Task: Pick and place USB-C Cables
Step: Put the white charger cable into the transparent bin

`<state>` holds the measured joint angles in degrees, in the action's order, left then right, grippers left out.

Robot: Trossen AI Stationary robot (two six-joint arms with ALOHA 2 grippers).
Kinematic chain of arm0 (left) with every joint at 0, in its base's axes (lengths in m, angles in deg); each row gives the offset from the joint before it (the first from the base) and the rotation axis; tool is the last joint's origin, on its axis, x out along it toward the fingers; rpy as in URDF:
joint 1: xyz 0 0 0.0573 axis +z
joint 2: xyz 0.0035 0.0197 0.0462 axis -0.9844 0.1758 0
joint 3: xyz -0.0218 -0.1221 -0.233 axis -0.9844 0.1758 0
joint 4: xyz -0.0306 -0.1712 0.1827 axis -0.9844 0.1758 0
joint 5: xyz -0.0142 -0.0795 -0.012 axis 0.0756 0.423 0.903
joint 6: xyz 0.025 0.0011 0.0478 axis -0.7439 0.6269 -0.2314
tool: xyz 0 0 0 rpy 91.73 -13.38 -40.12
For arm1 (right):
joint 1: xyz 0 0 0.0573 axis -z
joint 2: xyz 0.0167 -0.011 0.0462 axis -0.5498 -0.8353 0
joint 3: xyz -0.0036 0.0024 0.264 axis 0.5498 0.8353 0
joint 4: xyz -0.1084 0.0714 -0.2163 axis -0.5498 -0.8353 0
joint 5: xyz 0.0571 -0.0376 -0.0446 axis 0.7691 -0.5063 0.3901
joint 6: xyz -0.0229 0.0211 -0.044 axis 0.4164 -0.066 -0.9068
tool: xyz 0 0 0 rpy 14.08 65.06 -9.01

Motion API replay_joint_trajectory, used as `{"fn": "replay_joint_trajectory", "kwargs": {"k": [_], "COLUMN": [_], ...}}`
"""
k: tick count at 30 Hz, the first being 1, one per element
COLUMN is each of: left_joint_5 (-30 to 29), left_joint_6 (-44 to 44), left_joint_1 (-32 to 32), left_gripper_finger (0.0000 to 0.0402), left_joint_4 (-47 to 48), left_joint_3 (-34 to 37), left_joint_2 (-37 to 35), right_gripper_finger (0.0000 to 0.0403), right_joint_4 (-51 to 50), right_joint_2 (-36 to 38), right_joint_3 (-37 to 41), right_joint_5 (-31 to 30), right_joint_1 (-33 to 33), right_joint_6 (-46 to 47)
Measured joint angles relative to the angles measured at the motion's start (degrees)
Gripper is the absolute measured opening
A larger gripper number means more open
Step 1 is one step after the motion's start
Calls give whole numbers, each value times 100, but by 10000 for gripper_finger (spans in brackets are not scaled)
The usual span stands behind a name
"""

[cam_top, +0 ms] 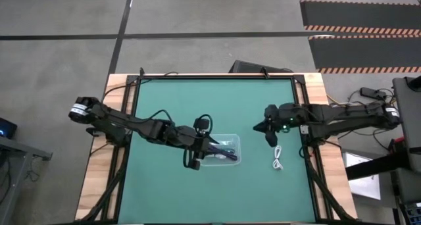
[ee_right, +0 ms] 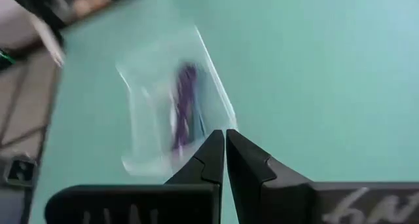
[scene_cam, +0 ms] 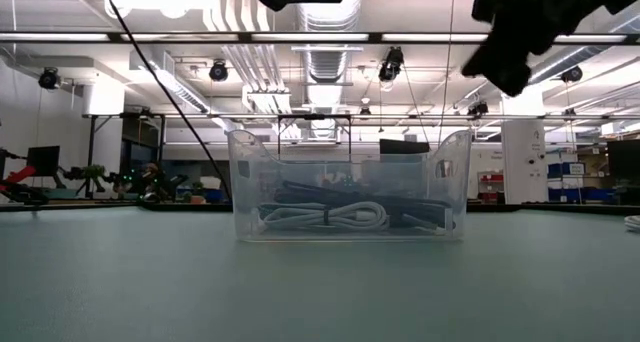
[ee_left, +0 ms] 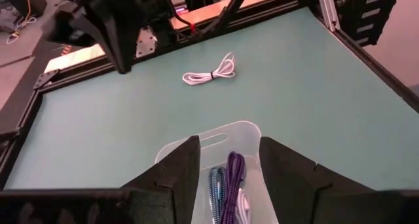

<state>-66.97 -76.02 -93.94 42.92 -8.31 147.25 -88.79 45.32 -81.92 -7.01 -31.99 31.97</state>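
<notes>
A clear tray stands near the middle of the green mat. Several bundled USB-C cables lie in it: a white one, dark ones and a purple one. Another white cable lies loose on the mat to the tray's right, also seen in the left wrist view. My left gripper hangs open above the tray's left end, fingers pointing across it, nothing between them. My right gripper is shut and empty, raised above the mat right of the tray.
Black frame rails run along the mat's sides, and wooden table edges show beyond them. Bare green mat lies near and far of the tray. Dark arm wires trail at the far left.
</notes>
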Motion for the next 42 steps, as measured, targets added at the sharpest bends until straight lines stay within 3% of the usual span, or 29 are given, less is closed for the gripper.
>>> {"fn": "replay_joint_trajectory", "kwargs": {"k": [8,18,29,34,42], "left_joint_5": [-161,-567,-1187,-1199,-1202], "left_joint_6": [-90,-138,-473,-729,-900], "left_joint_1": [7,9,11,11,7], "left_gripper_finger": [143,143,143,143,143], "left_joint_4": [204,542,902,1053,1220], "left_joint_3": [-7,-13,-11,-9,52], "left_joint_2": [-2,-21,-318,-487,-736], "right_gripper_finger": [9,9,9,9,45], "right_joint_4": [-2322,-3676,-3954,-3980,-3938], "right_joint_2": [-576,-968,-1223,-1342,-1781], "right_joint_3": [-700,-796,-794,-794,-794], "right_joint_5": [74,652,796,779,755], "right_joint_1": [0,-309,-1482,-1971,-2413], "right_joint_6": [1207,2904,5061,5982,6596]}}
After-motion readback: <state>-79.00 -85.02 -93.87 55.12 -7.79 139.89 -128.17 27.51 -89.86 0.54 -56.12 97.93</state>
